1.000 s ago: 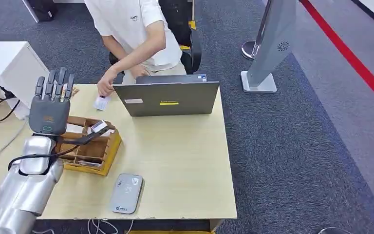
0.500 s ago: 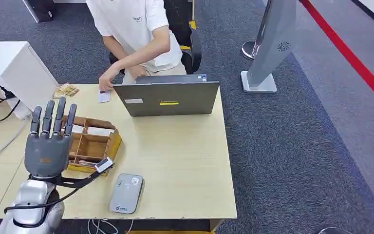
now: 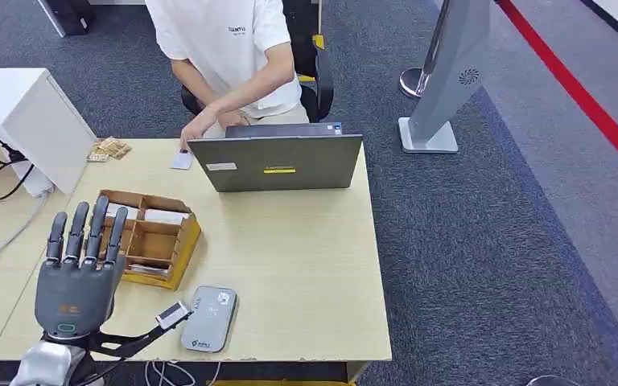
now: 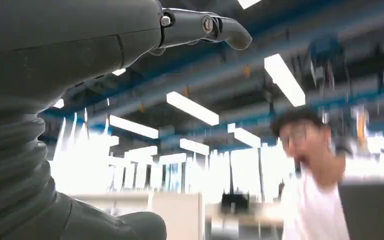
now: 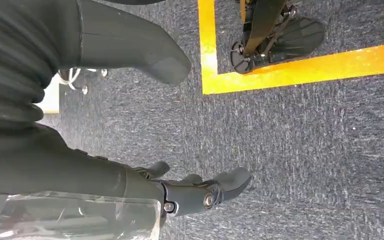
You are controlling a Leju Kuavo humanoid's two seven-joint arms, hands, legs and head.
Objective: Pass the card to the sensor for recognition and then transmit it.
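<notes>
My left hand [image 3: 76,277] is raised over the table's near left corner, back toward me and fingers pointing up. It is open and holds no card; its wrist camera sits at the tip of a black bracket, just left of the grey card sensor [image 3: 208,319] that lies flat near the front edge. In the left wrist view a dark finger [image 4: 205,24] stands against ceiling lights, and no card is in view. My right hand [image 5: 190,192] hangs over the carpet with loosely curved fingers and holds nothing.
A wooden card box [image 3: 151,239] stands behind my left hand. A grey laptop [image 3: 278,161] is at the table's [image 3: 306,265] far side, where a seated person [image 3: 229,48] presses a white card [image 3: 182,159] to the tabletop. A white cabinet [image 3: 16,112] with cables is at left.
My left hand has drawn back from over the wooden box toward the table's near edge, bringing its wrist camera to beside the sensor. The person's hand slid their card closer to the laptop.
</notes>
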